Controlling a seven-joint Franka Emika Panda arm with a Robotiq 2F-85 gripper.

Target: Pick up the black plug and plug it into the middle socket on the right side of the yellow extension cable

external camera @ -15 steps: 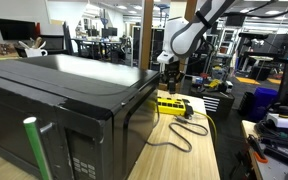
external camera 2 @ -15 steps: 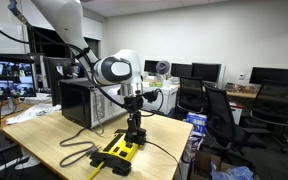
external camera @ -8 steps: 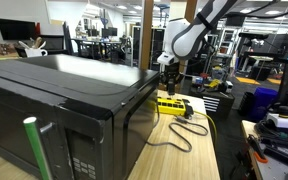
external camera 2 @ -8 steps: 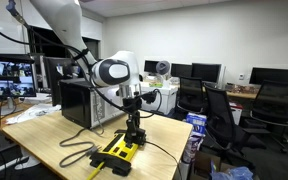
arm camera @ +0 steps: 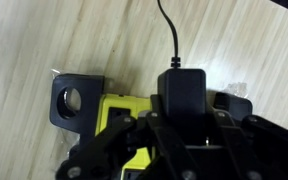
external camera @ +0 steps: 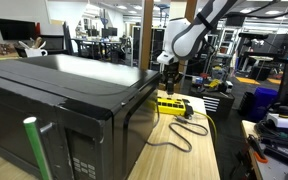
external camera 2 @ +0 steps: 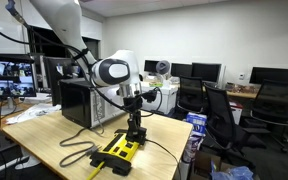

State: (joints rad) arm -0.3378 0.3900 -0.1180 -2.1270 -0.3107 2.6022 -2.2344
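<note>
Yellow, hard-looking plastic marks the yellow extension cable point(external camera 2: 119, 152), lying flat on the pale wood-grain table point(external camera 2: 34, 130). Over the last second nothing visibly shifts in either exterior view, and the gripper point(external camera 2: 134, 128) stays poised directly over the strip, so I judge the insertion to be at its slow, fine stage. In the wrist view the jaws are clamped on the boxy, matte black plug point(arm camera: 181, 92), whose thin round cord point(arm camera: 170, 35) trails across the wood; whether its prongs are seated cannot be told.

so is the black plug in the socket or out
Cannot tell: the gripper holds the black plug directly over the yellow extension cable, prongs hidden.
</note>
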